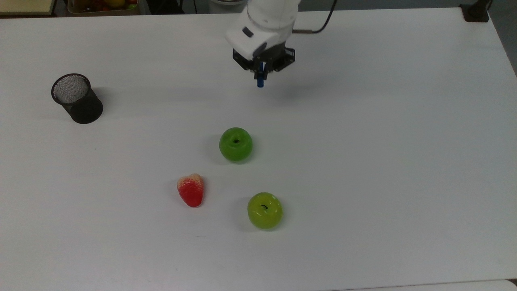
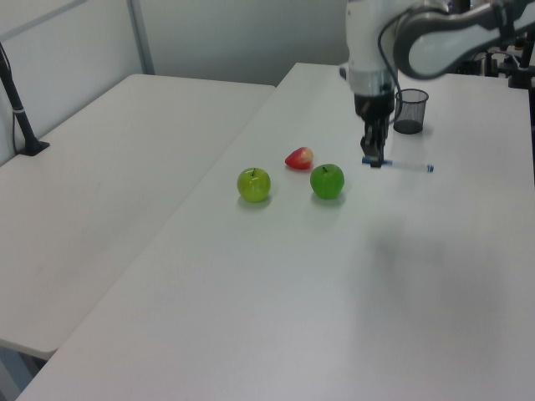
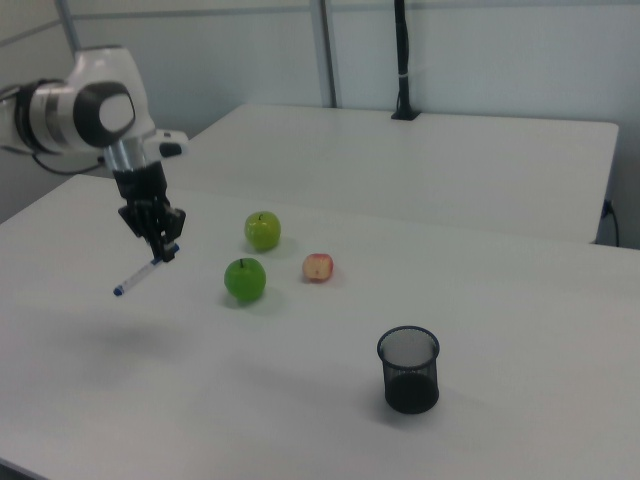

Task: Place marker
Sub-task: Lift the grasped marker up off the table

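Marker up in the air, clamped near its blue cap end by the tool, barrel sticking out level toward the left view's right! It hangs clear above the white surface. Below, a dark green apple, a lighter apple and a strawberry. Black mesh cup stands well apart at the top view's left.

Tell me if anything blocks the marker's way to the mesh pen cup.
Nothing visible does. The gripper holds the marker above the table; bare tabletop lies toward the mesh pen cup. Both apples and the strawberry sit aside.
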`<state>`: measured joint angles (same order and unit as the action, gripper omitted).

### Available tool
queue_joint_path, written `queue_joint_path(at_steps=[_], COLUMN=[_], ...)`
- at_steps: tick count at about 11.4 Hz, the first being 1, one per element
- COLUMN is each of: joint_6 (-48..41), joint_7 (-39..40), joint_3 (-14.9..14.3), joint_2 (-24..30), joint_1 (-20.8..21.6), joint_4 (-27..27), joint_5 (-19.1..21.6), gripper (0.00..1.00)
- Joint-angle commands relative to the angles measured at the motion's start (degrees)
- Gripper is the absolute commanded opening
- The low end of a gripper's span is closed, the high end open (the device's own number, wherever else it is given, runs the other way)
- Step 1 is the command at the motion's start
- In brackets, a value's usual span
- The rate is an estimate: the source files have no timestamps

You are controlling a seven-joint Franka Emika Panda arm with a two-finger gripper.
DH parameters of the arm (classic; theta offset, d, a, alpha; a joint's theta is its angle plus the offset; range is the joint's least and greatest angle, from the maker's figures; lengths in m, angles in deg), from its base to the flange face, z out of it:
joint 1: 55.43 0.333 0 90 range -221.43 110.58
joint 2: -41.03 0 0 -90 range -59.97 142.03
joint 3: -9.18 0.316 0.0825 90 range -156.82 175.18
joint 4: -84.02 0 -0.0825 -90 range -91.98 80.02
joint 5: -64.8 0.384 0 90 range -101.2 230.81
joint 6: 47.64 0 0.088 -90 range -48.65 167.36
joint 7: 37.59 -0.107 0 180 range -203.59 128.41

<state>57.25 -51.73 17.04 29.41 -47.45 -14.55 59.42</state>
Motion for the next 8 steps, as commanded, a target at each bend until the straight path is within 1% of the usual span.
queue_joint_path(at_steps=[1, 3, 4, 5, 8], joint_6=[-10.3, -11.7, -11.7, -11.7, -11.1], joint_7=[-0.1, 0.7, 1.9, 4.3, 13.2], joint_3=[-0.5, -0.6, -0.7, -1.3, -3.0], joint_2=[2.9, 2.9, 2.9, 2.8, 2.2], joint_1=[-1.6, -2.7, -3.1, -4.4, -11.8], joint_4=[6.8, 8.0, 8.0, 8.0, 8.0], joint_5=[1.0, 1.3, 1.2, 1.3, 1.4], gripper=[0.07, 0.07, 0.07, 0.07, 0.07])
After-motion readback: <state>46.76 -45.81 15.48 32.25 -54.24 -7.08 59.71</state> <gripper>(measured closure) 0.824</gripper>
